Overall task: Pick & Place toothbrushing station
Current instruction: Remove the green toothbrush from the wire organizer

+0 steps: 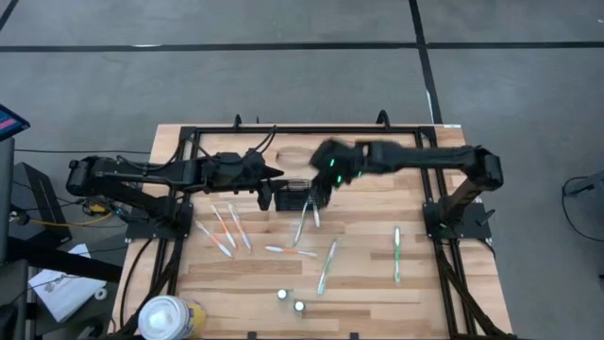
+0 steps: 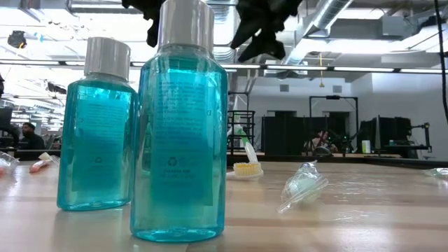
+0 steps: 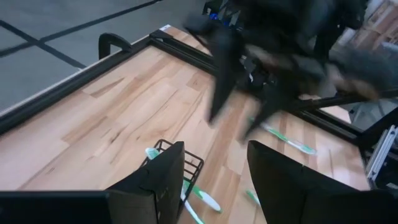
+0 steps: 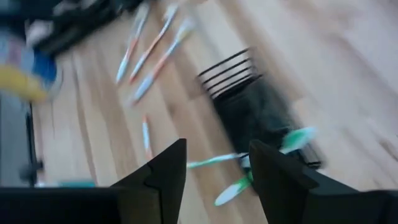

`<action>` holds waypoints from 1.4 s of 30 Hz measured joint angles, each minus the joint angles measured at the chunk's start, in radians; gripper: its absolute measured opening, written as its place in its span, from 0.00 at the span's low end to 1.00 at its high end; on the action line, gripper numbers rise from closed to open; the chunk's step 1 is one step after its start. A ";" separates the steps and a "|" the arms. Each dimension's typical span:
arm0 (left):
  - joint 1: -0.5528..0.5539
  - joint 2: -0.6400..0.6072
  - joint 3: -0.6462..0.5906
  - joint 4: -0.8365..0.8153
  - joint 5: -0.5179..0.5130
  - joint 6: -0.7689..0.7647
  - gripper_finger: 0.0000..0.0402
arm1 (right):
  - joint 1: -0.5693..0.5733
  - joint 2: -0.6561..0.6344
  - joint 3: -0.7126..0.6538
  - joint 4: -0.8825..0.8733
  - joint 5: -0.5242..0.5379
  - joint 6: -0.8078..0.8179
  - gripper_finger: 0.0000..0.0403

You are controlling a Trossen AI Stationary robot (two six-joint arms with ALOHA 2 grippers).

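This is a big robot lab. Shiny silver pipes (image 2: 329,24) run along the ceiling, black metal frames (image 2: 334,124) stand far behind the wooden table (image 1: 377,283), and the grey floor (image 1: 236,66) has dark lines.

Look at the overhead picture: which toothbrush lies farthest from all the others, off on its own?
The green-and-white toothbrush nearest the right arm's base, lying alone on bare wood. The other toothbrushes cluster in and around the black wire holder or lie beside the left arm.

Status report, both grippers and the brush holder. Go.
Left gripper open, empty, beside the black mesh holder. Right gripper open, empty, above the holder. Toothbrushes loose on the table; two green ones in the holder. Nothing blocking.
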 joint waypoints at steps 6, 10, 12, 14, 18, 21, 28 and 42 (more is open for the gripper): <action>0.011 0.000 0.000 0.006 0.000 0.004 0.43 | -0.093 0.017 -0.002 -0.022 -0.066 0.056 0.41; 0.027 0.000 -0.009 0.007 0.001 0.004 0.43 | -0.086 0.080 -0.004 0.000 -0.113 0.066 0.40; 0.039 0.000 -0.022 0.002 0.008 0.000 0.43 | -0.076 0.114 -0.002 0.027 -0.144 0.066 0.39; 0.041 0.000 -0.033 0.006 0.018 -0.001 0.43 | -0.068 0.145 -0.002 0.025 -0.160 0.065 0.39; 0.041 0.000 -0.072 0.012 0.031 -0.034 0.43 | -0.058 0.193 -0.002 0.038 -0.168 0.065 0.39; 0.039 0.000 -0.096 0.018 0.033 -0.062 0.43 | -0.055 0.191 -0.002 0.050 -0.168 0.059 0.38; 0.045 0.000 -0.104 0.036 0.031 -0.077 0.43 | -0.091 0.148 0.000 0.040 -0.143 0.037 0.37; 0.081 0.000 -0.104 0.052 0.026 -0.076 0.43 | -0.163 0.145 -0.002 -0.052 -0.068 -0.086 0.36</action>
